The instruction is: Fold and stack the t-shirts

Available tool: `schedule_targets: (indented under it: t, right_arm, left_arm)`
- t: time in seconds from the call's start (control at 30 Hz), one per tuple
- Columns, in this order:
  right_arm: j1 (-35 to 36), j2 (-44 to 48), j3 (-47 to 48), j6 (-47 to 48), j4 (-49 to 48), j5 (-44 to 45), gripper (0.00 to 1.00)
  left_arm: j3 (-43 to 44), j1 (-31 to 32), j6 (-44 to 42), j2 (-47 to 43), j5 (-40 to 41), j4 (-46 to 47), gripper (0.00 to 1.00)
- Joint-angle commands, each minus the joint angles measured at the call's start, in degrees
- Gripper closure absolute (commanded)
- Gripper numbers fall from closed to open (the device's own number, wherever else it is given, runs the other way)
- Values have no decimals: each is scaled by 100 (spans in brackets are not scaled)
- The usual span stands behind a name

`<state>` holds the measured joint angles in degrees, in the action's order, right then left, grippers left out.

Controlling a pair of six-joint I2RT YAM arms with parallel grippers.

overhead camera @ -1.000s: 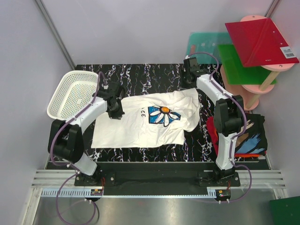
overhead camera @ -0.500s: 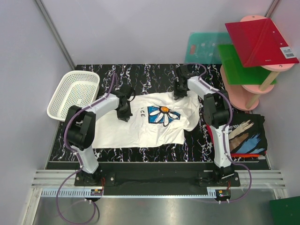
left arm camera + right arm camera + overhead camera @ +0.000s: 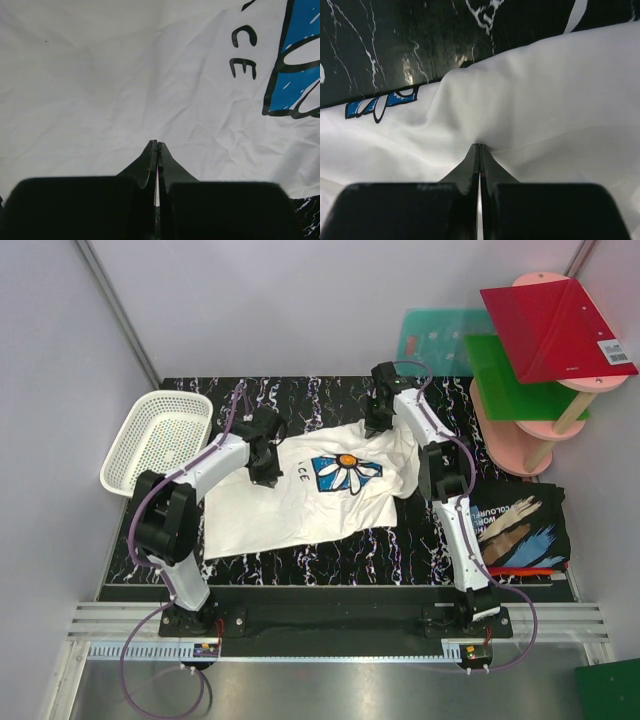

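The right pincer works the far edge of one white tee [image 3: 300, 510], which lies spread, print up, across the middle of the desk [image 3: 330, 400].

The right pincer [image 3: 479, 147] is pressed together on a ridge of cloth. The fabric puckers up into its tips, so it looks to be pinching the tee near the far right shoulder or sleeve.

The left pincer [image 3: 157, 145] is also pressed together, with its tips above the plain white area just left of the lettering. I cannot tell whether any cloth is caught between them.

Holding at one point along the far edge makes sense for folding. It lets the right arm tension and square the shirt, which sits slightly askew with its right side bunched, before a fold is laid in.

A black tee [image 3: 520, 530] waits in a heap on the desk, by its right edge, with a red sliver beneath it. This suggests the task is at an early stage.

The basket [image 3: 160, 440] sits at the far left, apart from the cloth and out of the way.

The thin fabric may slip from so narrow a pinch.
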<state>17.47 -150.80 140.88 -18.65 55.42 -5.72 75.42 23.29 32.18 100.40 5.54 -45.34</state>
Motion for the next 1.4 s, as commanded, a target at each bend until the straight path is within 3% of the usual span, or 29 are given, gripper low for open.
schedule_targets:
  t: [0.0, 0.23, 0.43, 0.5, 0.53, 0.57, 0.63, 0.67, 0.73, 0.83, 0.9, 0.93, 0.97, 1.0, 1.03, 1.07, 1.13, 1.2, 1.23, 1.3, 1.37]
  right_arm:
    - [-376, -661, 711, -112, 408, 18, 100]
    - [-903, -705, 757, -253, 391, 44, 100]
    - [-948, -354, 450, -16, 260, -140, 100]
    - [-904, 181, -128, 142, -38, -307, 100]
    - [-886, 705, -409, 195, -449, -342, 100]
    - [-843, 997, -995, 239, -679, -351, 100]
    - [-755, 1560, -1561, 240, -1301, -421, 100]
    - [-737, 2076, -2094, 196, -1497, -552, 100]
    - [-702, 2736, -2581, 47, -1944, -676, 100]
    - [-649, 3361, -3284, -24, -2201, -931, 100]
    - [-605, 3618, -3777, -24, -2307, -1028, 100]
    - [-579, 3845, -3935, -42, -2421, -1028, 100]
    - [-535, 3935, -4206, -33, -2465, -1054, 100]
    - [-508, 4023, -4313, -42, -2492, -1046, 100]
    - [-491, 4154, -4410, -42, -2527, -1054, 100]
    - [-447, 4208, -4594, -42, -2553, -1089, 100]
    - [-420, 4330, -4823, -24, -2589, -1116, 100]
    - [-394, 4392, -4955, -33, -2615, -1142, 100]
    - [-394, 4445, -5078, -24, -2632, -1160, 100]
    - [-394, 4480, -5228, -24, -2781, -1256, 100]
    - [-394, 4472, -5360, -50, -2817, -1388, 100]
  left_arm:
    - [184, 0, -37, -258, -88, -62, 100]
    - [114, 0, -63, -372, 8, -124, 100]
    - [96, 0, -28, -451, 245, -54, 98]
    - [87, 0, -133, -556, 333, 95, 83]
    - [105, 0, -177, -600, 377, 148, 54]
    - [113, 0, -204, -679, 517, 209, 36]
    - [157, -17, -230, -715, 693, 359, 5]
    - [184, -43, -248, -680, 824, 446, 1]
    - [315, -210, -274, -540, 878, 491, 2]
    - [595, -579, -222, -66, 843, 491, 11]
    - [807, -842, -204, 374, 800, 491, 25]
    - [1060, -922, -195, 532, 678, 483, 34]
    - [1193, -1001, -195, 829, 607, 456, 60]
    - [1342, -1132, -160, 980, 528, 430, 74]
    - [1596, -1186, -151, 1112, 431, 430, 81]
    - [1729, -1230, -116, 1357, 378, 404, 82]
    - [2107, -1344, -133, 1683, 124, 403, 73]
    - [2432, -1414, -186, 1868, 0, 395, 49]
    - [2512, -1423, -186, 2017, -26, 386, 43]
    - [2661, -1441, -178, 2106, -62, 386, 36]
    - [2741, -1441, -160, 2220, -106, 394, 36]
